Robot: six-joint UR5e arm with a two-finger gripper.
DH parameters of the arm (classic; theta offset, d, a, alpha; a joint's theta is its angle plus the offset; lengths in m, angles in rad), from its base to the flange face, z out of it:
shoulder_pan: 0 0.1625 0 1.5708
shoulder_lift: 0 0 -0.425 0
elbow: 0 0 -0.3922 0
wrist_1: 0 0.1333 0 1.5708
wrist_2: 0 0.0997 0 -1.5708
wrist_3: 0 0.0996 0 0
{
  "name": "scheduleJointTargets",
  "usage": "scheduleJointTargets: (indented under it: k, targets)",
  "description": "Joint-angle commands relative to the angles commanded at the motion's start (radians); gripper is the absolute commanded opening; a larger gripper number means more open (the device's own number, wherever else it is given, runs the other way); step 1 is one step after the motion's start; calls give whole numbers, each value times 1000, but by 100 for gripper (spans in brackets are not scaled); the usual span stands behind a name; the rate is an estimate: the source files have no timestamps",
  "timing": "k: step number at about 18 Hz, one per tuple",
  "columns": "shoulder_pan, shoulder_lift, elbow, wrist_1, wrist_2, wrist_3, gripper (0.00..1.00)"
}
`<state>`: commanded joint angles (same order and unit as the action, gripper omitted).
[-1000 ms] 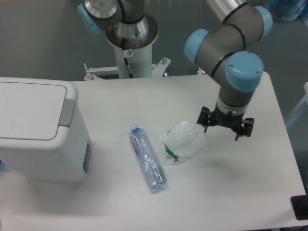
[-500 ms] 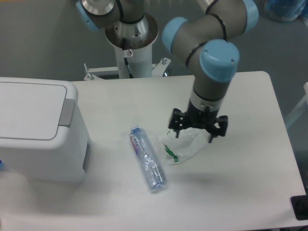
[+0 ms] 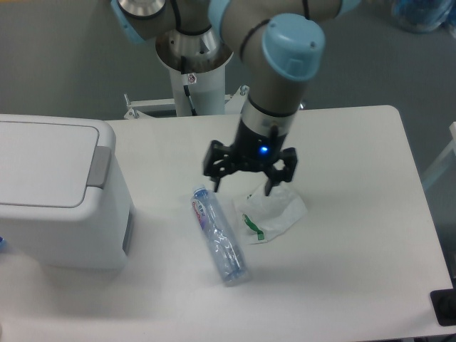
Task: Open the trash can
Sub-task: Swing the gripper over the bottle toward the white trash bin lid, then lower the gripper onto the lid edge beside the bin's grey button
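Note:
The trash can (image 3: 57,192) is a large white boxy bin at the table's left edge, its flat lid down and a grey push tab (image 3: 99,165) along the lid's right side. My gripper (image 3: 244,187) hangs open above the middle of the table, well to the right of the can. Its fingers spread wide with nothing between them. It hovers high above the top of a clear plastic bottle (image 3: 219,235) and the upper left edge of a crumpled white bag (image 3: 273,210).
The bottle lies on its side, pointing toward the front right. The crumpled bag with green print rests right of it. The arm's white base post (image 3: 194,78) stands behind the table's far edge. A dark object (image 3: 445,308) sits at the front right corner.
The arm has swung left across the table, from past the bag's right side to above the bottle's top end. The gripper stayed open. The can, bottle and bag have not moved.

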<state>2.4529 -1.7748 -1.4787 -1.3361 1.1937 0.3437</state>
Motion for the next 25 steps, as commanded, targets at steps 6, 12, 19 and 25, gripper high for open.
scheduleJointTargets:
  k: [6, 12, 19, 25]
  targets:
    - [-74, 24, 2, 2, -38, -52, 100]
    - [-74, 80, -14, 2, -84, -60, 100]
    - [-91, 80, -21, 3, -126, -72, 100]
    - [-132, 91, -58, 5, -141, -72, 100]
